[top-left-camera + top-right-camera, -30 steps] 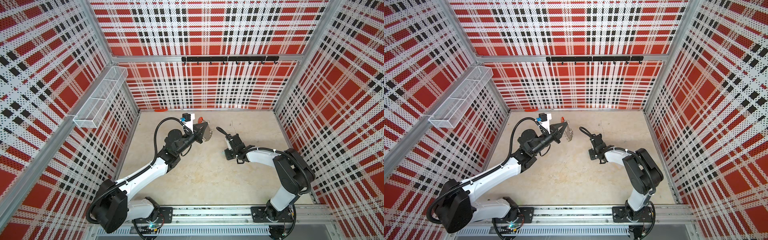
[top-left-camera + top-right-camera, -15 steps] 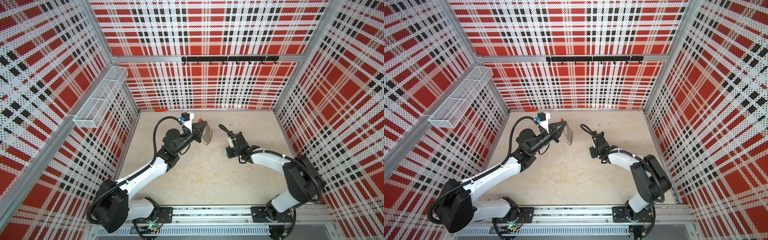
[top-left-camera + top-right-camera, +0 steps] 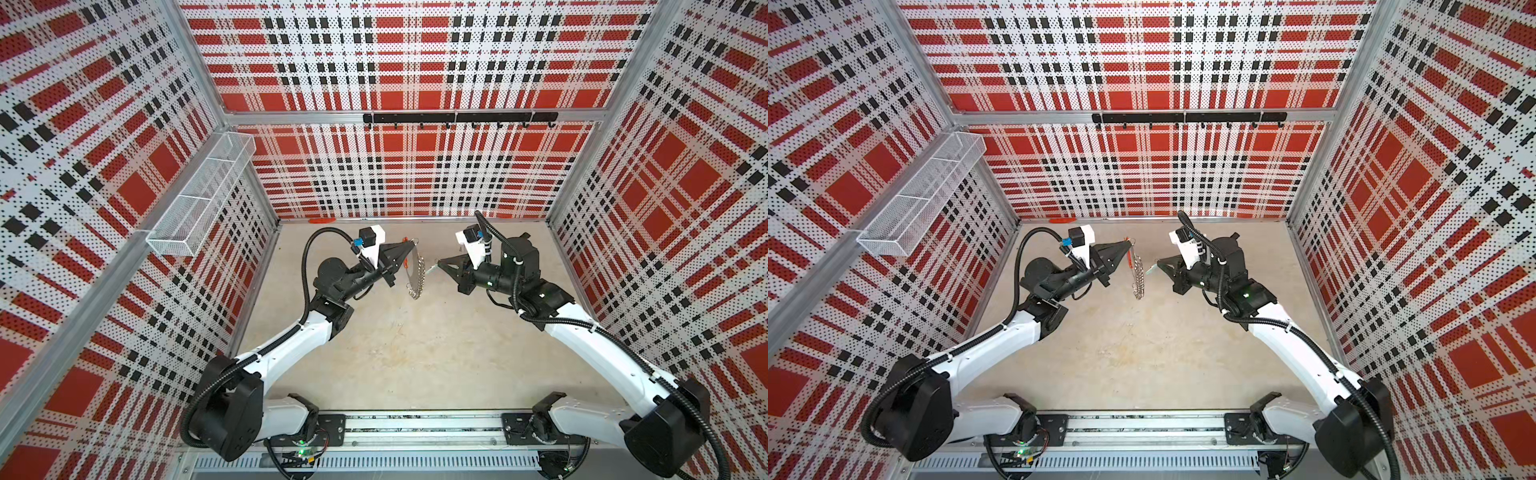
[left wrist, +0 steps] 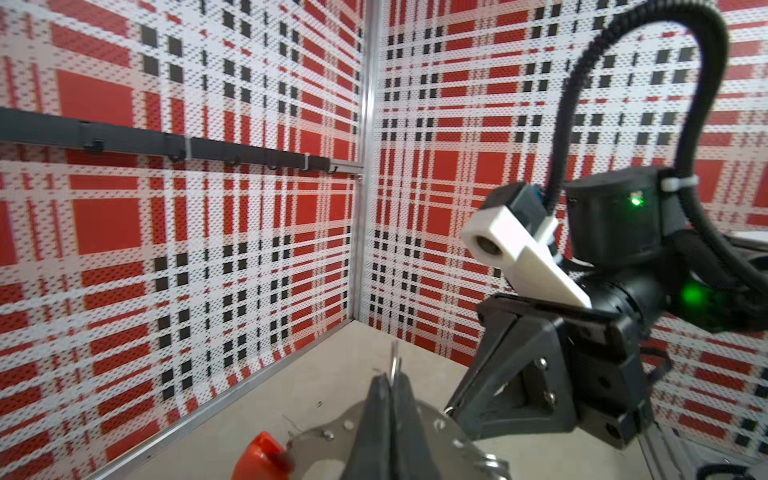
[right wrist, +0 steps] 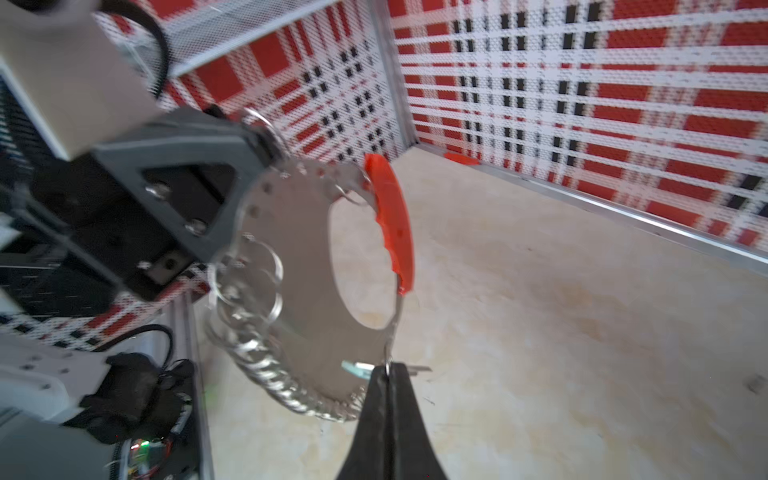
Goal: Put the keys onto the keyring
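Note:
The keyring [image 3: 417, 272] [image 3: 1137, 270] hangs edge-on above the table in both top views. It is a flat metal hoop [image 5: 303, 266] with a red curved section [image 5: 392, 216] [image 4: 262, 457] and many wire loops on its rim. My left gripper [image 3: 409, 249] [image 3: 1126, 245] [image 4: 390, 382] [image 5: 266, 141] is shut on its upper rim. My right gripper [image 3: 438, 262] [image 3: 1156, 266] [image 5: 388, 370] faces it from the right, shut on the keys. Their teal tag [image 5: 353, 368] [image 3: 1150, 269] and a thin blade [image 5: 417, 368] stick out either side, right at the hoop's lower edge.
A white wire basket [image 3: 199, 199] hangs on the left wall. A black hook rail [image 3: 457, 118] runs along the back wall. A small orange item [image 3: 322, 220] lies at the foot of the back wall. Both arm bases sit on the front rail [image 3: 415, 428].
My right arm has lifted off the table and turned its shut gripper toward the keyring. The keyring has swung down in my left gripper to hang edge-on.

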`<state>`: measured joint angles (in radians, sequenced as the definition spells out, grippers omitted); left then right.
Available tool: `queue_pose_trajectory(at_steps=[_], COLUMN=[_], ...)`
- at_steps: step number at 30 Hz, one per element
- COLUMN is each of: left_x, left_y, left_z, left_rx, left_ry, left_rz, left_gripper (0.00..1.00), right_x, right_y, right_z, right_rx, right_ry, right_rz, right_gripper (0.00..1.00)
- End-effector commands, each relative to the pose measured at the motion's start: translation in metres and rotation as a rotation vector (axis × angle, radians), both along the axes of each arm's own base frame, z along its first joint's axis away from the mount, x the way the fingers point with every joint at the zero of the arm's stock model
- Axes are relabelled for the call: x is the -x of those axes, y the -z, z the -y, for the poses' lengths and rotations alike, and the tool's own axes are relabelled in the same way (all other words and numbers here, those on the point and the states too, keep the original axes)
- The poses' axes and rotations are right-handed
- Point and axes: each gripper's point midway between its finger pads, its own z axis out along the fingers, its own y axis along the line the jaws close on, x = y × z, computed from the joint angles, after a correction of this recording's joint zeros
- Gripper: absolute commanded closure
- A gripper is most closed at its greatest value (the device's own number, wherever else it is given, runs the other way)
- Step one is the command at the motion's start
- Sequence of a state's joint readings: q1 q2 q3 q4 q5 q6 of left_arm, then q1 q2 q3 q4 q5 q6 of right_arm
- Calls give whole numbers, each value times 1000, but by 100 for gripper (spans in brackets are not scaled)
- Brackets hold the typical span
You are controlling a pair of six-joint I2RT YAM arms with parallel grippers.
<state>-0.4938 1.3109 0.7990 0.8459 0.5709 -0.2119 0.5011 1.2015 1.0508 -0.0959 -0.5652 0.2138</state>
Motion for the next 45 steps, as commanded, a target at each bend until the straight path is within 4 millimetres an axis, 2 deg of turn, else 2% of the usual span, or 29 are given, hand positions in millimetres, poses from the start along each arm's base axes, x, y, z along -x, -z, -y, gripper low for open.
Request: queue_pose_trajectory(at_steps=[1,7,12,15,21,34,45], left_x=[20,32,37,32,25,29,32], left_y=[-16,-21,-23,-22,-21,-27,-33], left_z=[5,2,0,3,6,4,3], left_rx=[13,59,99,122,142,157,170], left_ry=[106,150,189,223,239,240,247], left_rz=[99,114,107,49,-8,0,5], left_gripper=[100,100,100,100,100,100,100], right_x=[20,31,35,33,23,2,-9], right_y=[-36,-62,-72,-76,-76,-71,-63], right_z=[-10,-18,-19,-20,-21,-21,-19], right_rx=[-114,-204,-229,-246,-246,-233,-223], right_ry=[-151,-264,-289,-289,-256,-172,-110], right_rz=[34,48,60,64,63,43,20], right_gripper=[100,100,100,100,100,100,100])
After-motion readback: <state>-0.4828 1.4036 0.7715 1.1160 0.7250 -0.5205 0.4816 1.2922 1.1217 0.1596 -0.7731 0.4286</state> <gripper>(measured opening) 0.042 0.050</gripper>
